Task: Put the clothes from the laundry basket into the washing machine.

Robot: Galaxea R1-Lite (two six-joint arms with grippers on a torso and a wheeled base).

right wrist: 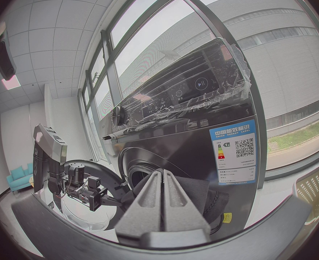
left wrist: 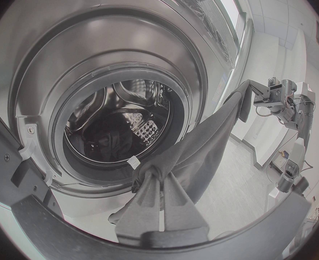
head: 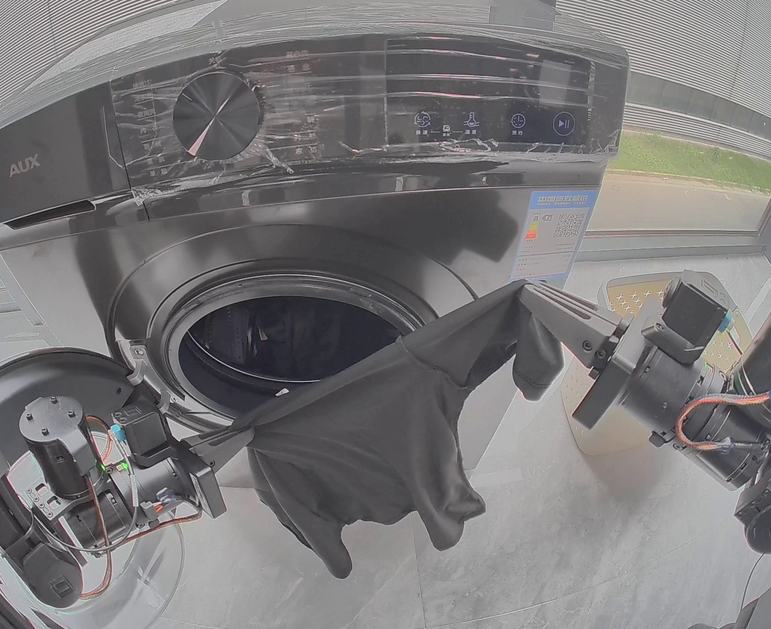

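Dark shirt (head: 377,421) is in the air, strung between both hands right in front of the washer (head: 333,211) opening (head: 289,342). Its bulk sags below the rim and looks clear of the floor (head: 578,535).

Grip: left hand (head: 232,440) is pinched tight on one bunched end, low, just beside the bottom-left of the opening. The right hand (head: 530,294) is clamped on the other end, higher and off to the right of the opening, with a sleeve drooping beside it.

My read: the two-point hold keeps the cloth spread so it doesn't drag or snag on the seal. The left end sits lowest and nearest the mouth, so it can lead in.

Washer door (head: 45,386) is swung wide to the left, behind the left arm and out of the path. Laundry basket (head: 639,288) sits on the floor right of the washer, behind the right arm. Can't see into it.

Count:
- 1 shirt held
- at least 1 dark item (left wrist: 109,141) in the drum (can't separate more)
- 2 hands, both occupied
- 1 washer, 1 door, 1 basket
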